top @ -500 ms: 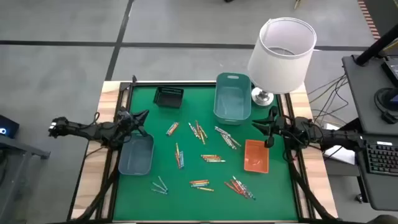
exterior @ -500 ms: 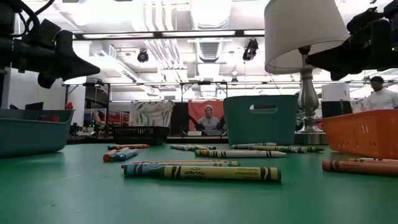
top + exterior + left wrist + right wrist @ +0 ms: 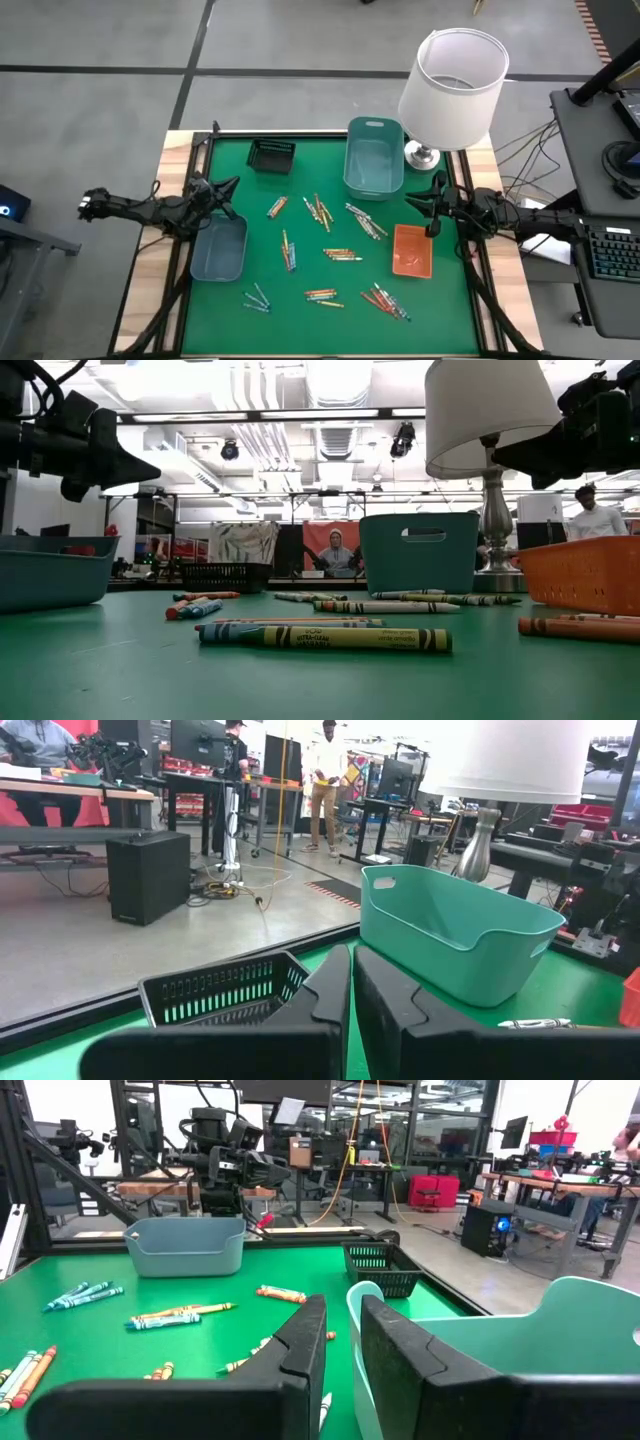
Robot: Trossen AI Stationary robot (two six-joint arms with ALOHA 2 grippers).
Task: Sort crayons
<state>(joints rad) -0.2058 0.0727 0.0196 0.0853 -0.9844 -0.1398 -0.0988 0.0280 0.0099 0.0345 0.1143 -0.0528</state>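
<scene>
Crayons (image 3: 341, 255) scattered on worktop (image 3: 300, 225): light, stiff, brittle, roll easily; pinch mid-length. Left fingers (image 3: 352, 1005) clenched, empty; right fingers (image 3: 340, 1342) slightly apart, empty.

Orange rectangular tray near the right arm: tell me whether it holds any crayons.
Empty, as far as the overhead view shows: the orange rectangular tray shows only bare orange floor, and the crayons lie loose on the green mat.
</scene>
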